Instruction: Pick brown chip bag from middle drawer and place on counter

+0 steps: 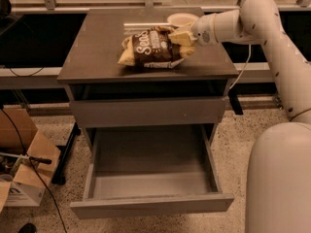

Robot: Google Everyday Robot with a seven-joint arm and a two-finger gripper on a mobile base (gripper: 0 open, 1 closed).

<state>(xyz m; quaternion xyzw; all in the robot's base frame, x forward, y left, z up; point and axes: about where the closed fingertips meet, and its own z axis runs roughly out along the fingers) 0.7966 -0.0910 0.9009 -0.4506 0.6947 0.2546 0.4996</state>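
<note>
**Hazards.**
- Arm (pixel 272 47): a withdrawal that drags the bag (pixel 148 47) could sweep it towards the counter's (pixel 97 47) front edge, with the open drawer (pixel 150 204) directly below.
- Bowl (pixel 182 18): just behind the gripper (pixel 183 37), so a rearward pull-out may knock it.
- Gripper: at the bag's right end, touching it. Cannot tell whether it is clamped or released. If clamped, lifting would take the bag back up.

**Surface.** Counter dark, glossy and flat, so a crinkly bag would likely slide. Bag lies centre-right on it.

**Room.** Speckled floor (pixel 233 149); cardboard box (pixel 24 178) and cables at left.
</note>
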